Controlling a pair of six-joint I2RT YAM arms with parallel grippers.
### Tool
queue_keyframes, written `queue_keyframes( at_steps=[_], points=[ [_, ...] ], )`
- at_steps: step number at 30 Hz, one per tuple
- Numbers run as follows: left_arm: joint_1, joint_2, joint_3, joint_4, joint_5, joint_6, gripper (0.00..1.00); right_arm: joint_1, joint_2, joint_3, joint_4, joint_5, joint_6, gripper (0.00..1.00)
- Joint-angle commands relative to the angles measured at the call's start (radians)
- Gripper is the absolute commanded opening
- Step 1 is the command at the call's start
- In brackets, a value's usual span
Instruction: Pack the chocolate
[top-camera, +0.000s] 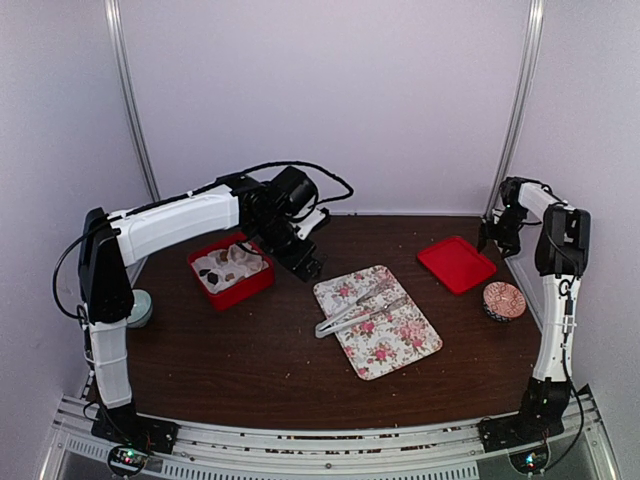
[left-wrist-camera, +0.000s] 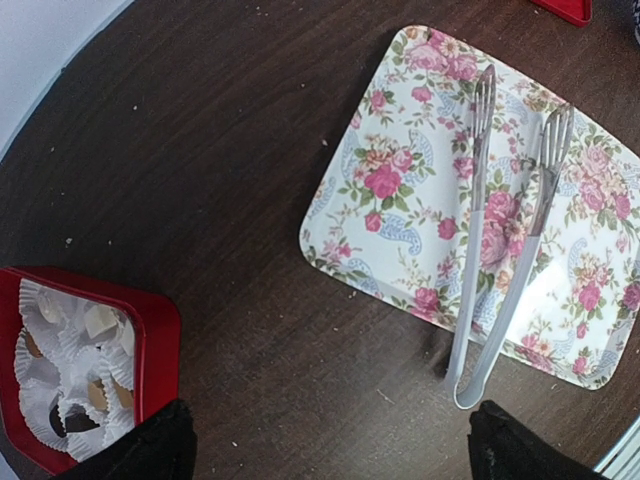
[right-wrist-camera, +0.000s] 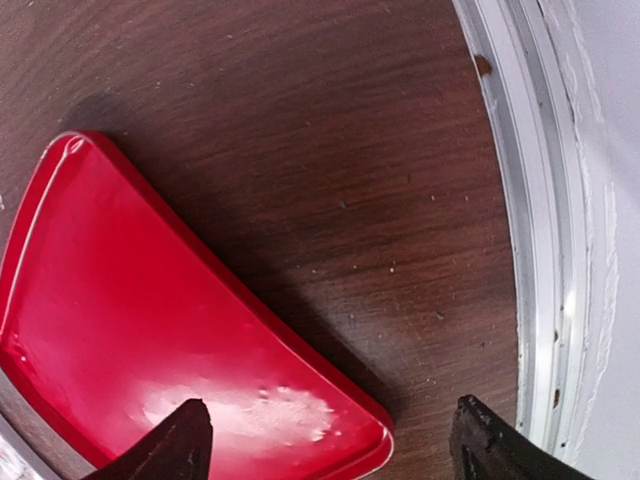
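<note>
I'm hovering my right pincer (right-wrist-camera: 330, 425) spread apart over the red lid (right-wrist-camera: 150, 330), left pincer (left-wrist-camera: 332, 425) gaping too; chocolate (top-camera: 230, 256) sitting in the box (top-camera: 256, 285) at nine o'clock of the tray (top-camera: 400, 352). Lidding looks next, needing a rim grip

You get soft, even light, white glare on the glossy red plastic lid (right-wrist-camera: 170, 330), shadow beside it, wrist views bowed at edges

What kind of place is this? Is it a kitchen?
Probably a robot test booth, not a kitchen: plain white walls box in one brown table, and two robot arms are bolted to its metal rail.
</note>
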Motion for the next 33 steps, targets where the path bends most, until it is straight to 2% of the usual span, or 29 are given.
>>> queue_keyframes(
  at_steps=[1, 4, 8, 10, 13, 19, 25, 33],
  points=[
    [0.007, -0.026, 0.024, 0.012, 0.011, 0.013, 0.98, -0.011, -0.003, -0.016, -0.033, 0.022, 0.046, 0.85],
    [0.008, -0.026, 0.024, 0.014, 0.009, 0.012, 0.98, -0.024, -0.016, -0.033, -0.037, -0.017, 0.058, 0.87],
    [0.009, -0.027, 0.021, 0.019, 0.007, 0.01, 0.98, -0.06, -0.088, -0.124, 0.066, -0.194, 0.126, 0.89],
    [0.008, -0.029, 0.017, 0.022, 0.006, 0.006, 0.98, -0.06, -0.135, -0.208, 0.117, -0.214, 0.157, 0.89],
    [0.008, -0.033, 0.011, 0.029, 0.0, 0.002, 0.98, -0.059, -0.175, -0.246, 0.14, -0.228, 0.184, 0.89],
    [0.008, -0.038, -0.003, 0.038, -0.006, -0.007, 0.98, -0.057, -0.155, -0.284, 0.096, -0.228, 0.244, 0.91],
    [0.008, -0.042, -0.005, 0.039, -0.018, -0.015, 0.98, -0.053, -0.174, -0.37, 0.141, -0.207, 0.315, 0.91],
    [0.008, -0.06, -0.032, 0.05, -0.016, -0.022, 0.98, -0.037, -0.14, -0.409, 0.239, -0.412, 0.388, 0.85]
  ],
)
